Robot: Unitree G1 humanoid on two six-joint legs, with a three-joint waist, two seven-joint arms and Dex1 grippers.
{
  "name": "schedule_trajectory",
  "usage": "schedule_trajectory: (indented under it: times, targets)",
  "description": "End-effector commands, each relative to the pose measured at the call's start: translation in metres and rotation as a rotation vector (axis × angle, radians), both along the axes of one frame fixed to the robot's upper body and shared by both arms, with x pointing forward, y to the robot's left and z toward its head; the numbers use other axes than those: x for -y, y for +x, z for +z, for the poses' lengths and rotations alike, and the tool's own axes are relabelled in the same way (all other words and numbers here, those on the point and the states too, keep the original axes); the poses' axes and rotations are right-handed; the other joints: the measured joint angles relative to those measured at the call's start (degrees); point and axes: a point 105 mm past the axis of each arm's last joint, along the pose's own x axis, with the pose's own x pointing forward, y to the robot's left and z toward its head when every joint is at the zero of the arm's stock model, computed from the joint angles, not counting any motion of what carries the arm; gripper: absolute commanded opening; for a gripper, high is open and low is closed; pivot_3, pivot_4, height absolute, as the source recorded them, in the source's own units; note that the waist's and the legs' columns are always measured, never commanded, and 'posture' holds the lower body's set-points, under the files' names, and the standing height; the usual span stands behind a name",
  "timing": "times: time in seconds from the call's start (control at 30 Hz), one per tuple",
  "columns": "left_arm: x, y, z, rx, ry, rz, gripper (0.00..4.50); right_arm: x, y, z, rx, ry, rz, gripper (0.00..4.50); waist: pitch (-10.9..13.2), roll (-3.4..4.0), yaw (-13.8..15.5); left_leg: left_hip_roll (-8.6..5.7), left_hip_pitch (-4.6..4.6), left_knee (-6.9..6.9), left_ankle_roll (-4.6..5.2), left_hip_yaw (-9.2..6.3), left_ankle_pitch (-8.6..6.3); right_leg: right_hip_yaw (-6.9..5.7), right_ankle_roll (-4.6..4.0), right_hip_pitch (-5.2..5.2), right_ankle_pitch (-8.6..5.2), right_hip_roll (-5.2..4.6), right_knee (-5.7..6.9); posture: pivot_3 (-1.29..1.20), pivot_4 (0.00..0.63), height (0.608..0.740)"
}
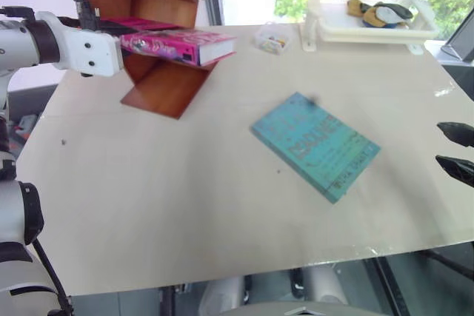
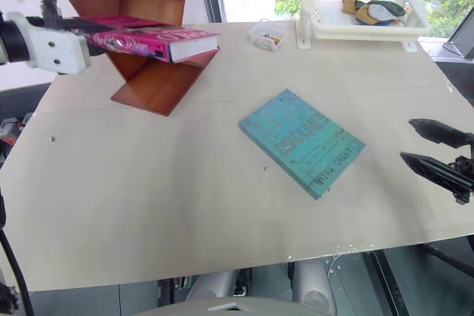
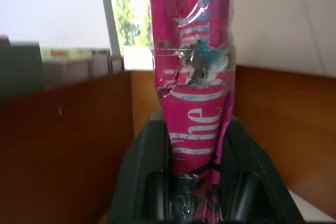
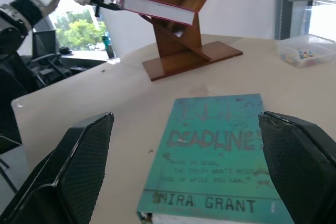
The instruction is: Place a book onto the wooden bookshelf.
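While left gripper [image 1: 127, 41] pinches thick magenta paperback book [image 1: 181, 44] by spine end, book hangs level, cantilevered beside reddish-brown wooden bookshelf [image 1: 159, 83], not yet resting on board.
Left wrist: glossy plastic wrap, likely slippery; stiff, moderately heavy; deep spine grip wise.
Right wrist: right gripper [image 4: 191, 171] spread, empty, off to the right of teal paperback [image 4: 215, 150].

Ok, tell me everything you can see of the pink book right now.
The pink book is a thick magenta paperback with pale lettering, a glossy, crinkled plastic-looking cover and white page edges. It is held roughly level, off the table, one end clamped between the jaws of the left gripper. Its free end reaches across the angled boards of the wooden bookshelf; whether it rests on a board I cannot tell.
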Motion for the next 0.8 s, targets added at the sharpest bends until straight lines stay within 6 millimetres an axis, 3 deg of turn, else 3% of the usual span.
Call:
schedule_trajectory:
  times: [0.03, 0.43, 0.57, 0.7, 0.8]
  targets:
    - [-0.018, 0.007, -0.005, -0.014, -0.015, 0.082, 0.62, -0.007, -0.006, 0.016, 0.052, -0.015, 0.042, 4.5, 0.0, 0.0, -0.1, 0.0, 0.04, 0.0, 0.04, 0.01, -0.02, 0.01, 0.0, 0.01, 0.0, 0.0, 0.04, 0.0, 0.15, 0.74]
    - [-0.033, 0.018, 0.004, 0.041, -0.016, 0.178, 0.62, -0.01, -0.008, 0.006, 0.036, -0.023, 0.031, 4.5, 0.0, -0.01, -0.2, 0.01, 0.04, 0.01, 0.04, 0.05, -0.03, 0.05, 0.01, -0.01, 0.0, 0.01, 0.07, 0.0, 0.15, 0.74]
    - [-0.036, 0.02, 0.004, 0.051, -0.008, 0.198, 2.24, -0.01, -0.008, 0.007, 0.036, -0.025, 0.028, 4.5, 0.0, -0.02, -0.5, 0.02, 0.06, 0.02, 0.04, 0.07, -0.02, 0.06, 0.01, -0.02, 0.0, 0.03, 0.12, 0.0, 0.15, 0.74]
    - [-0.043, 0.021, 0.007, 0.081, 0.028, 0.235, 4.34, -0.008, -0.009, 0.007, 0.037, -0.026, 0.023, 4.5, 0.0, -0.08, -0.4, 0.02, 0.01, 0.02, 0.03, 0.04, -0.02, 0.06, 0.01, -0.04, 0.01, 0.02, 0.12, 0.0, 0.15, 0.74]
    - [-0.054, 0.015, 0.004, 0.053, 0.024, 0.268, 4.46, -0.006, -0.01, 0.007, 0.038, -0.034, 0.01, 4.5, 0.1, -0.14, -0.3, 0.01, -0.03, 0.03, 0.02, 0.04, -0.02, 0.05, 0.02, -0.05, 0.01, 0.01, 0.09, 0.0, 0.15, 0.74]
